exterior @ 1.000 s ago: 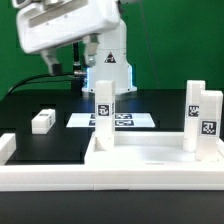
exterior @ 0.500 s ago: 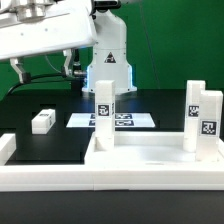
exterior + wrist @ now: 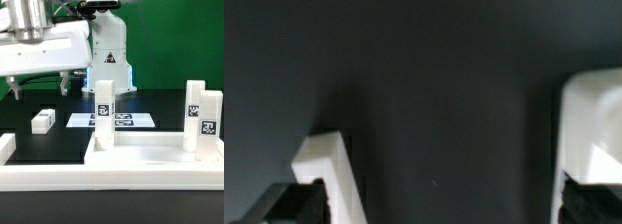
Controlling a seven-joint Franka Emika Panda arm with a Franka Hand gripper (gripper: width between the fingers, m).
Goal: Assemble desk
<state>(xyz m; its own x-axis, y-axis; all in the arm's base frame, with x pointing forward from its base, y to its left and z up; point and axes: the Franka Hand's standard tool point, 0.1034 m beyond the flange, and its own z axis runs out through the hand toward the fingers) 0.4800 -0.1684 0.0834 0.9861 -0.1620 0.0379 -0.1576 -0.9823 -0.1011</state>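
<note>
White plastic everywhere from my remote seat. At the exterior view's left a loose leg post (image 3: 42,121) lies flat on the black table (image 3: 25,105); above it my gripper (image 3: 446,170) hangs released, jaws wide, holding nothing. Marker board (image 3: 80,120) sits mid-table. Tabletop panel (image 3: 150,160) lies up front with three leg posts (image 3: 104,105) (image 3: 204,120) standing upright.

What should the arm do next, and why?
Probably lower the open claw toward the loose leg post lying on the black table. The claw holds nothing, three posts already stand upright on the tabletop panel, and that one lies unattached.
</note>
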